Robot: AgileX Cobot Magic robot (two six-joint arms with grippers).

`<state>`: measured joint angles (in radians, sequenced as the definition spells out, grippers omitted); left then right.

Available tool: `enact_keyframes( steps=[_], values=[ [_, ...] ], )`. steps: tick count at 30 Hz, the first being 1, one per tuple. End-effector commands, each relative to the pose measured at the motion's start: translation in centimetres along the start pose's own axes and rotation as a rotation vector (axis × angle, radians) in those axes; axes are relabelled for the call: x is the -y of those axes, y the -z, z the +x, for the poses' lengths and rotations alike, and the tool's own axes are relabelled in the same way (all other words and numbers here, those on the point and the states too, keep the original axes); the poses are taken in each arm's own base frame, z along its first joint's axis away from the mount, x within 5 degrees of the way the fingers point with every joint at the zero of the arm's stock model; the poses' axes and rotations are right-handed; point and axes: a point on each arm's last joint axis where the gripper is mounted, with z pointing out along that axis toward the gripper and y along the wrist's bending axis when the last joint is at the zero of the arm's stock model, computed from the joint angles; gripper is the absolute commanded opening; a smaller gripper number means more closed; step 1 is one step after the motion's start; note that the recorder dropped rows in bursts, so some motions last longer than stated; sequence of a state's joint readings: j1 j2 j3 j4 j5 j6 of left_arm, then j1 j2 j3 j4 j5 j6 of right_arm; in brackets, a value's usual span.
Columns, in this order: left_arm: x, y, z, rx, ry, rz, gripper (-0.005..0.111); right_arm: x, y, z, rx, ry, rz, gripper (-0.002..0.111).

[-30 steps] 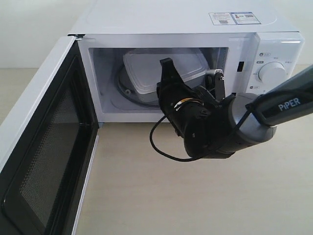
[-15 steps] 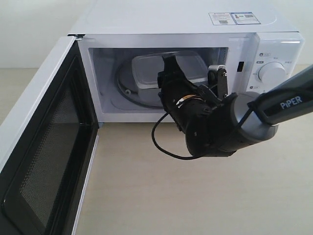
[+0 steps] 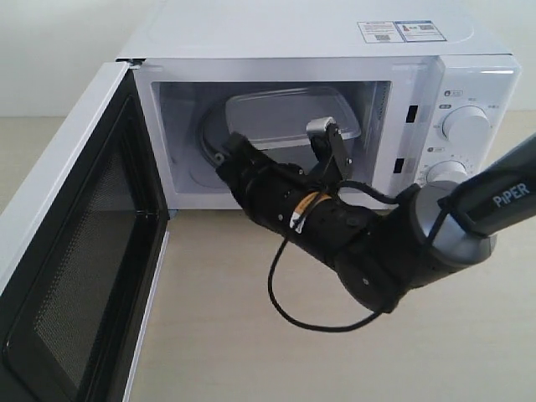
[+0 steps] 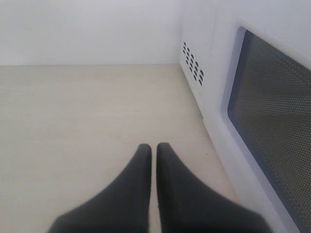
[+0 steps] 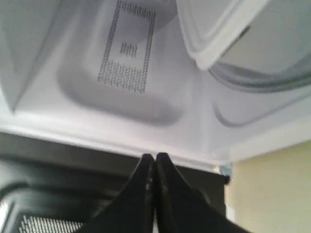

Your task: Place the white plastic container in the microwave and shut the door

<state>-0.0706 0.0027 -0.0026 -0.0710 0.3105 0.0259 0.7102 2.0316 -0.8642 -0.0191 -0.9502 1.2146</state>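
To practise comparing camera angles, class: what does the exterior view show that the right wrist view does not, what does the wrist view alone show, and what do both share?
Exterior view only: the two dials and the top stickers of the microwave, plus the right arm's looping cable. Right wrist view only: a perforated patch on an inner cavity wall. Both: the white plastic container inside the cavity, the mesh window of the open door, and the shut right gripper at the opening.

Bright even light, soft shadows; R wrist view blurry, fingers defocused.
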Motion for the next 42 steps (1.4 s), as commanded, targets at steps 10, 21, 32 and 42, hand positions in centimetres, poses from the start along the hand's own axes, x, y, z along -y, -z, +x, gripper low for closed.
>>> enact_keyframes(
  steps=[10,21,32,42],
  values=[
    [0.0,0.0,0.0,0.003,0.007,-0.002,0.004,-1.2,2.7,-0.3,-0.107,0.793,0.092,0.000],
    [0.0,0.0,0.0,0.003,0.007,-0.002,0.004,0.2,2.9,-2.3,0.038,1.028,0.304,0.000],
    [0.0,0.0,0.0,0.003,0.007,-0.002,0.004,1.3,0.1,-2.4,0.079,0.996,0.340,0.000],
    [0.0,0.0,0.0,0.003,0.007,-0.002,0.004,2.1,-2.7,-2.4,0.103,0.981,0.353,0.000]
  ],
)
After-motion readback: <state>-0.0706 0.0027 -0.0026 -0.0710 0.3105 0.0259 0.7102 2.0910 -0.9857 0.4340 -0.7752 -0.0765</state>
